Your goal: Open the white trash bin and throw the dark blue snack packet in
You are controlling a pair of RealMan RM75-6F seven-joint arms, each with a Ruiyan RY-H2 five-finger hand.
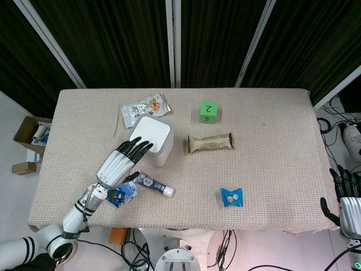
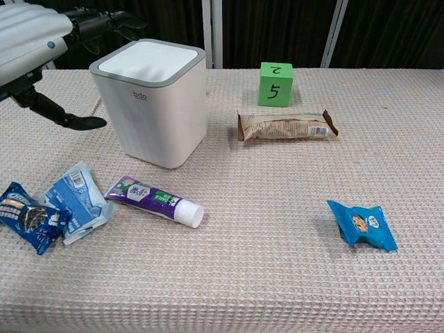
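While shut, white trash bin (image 2: pixel 156 104); contents unseen

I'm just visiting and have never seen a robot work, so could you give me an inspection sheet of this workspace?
Surface: table under a beige woven cloth.
Job's things: white trash bin, lid closed; dark blue snack packet at the near left, untouched.
Clutter: light blue packet, purple tube, brown bar, green cube, small blue snack, white pouch.
Hands: left hand over the bin's lid, holding nothing; right hand off the table's right edge, empty.
Cables: on the floor, right and front.
Surroundings: dark curtains; cardboard boxes at left.
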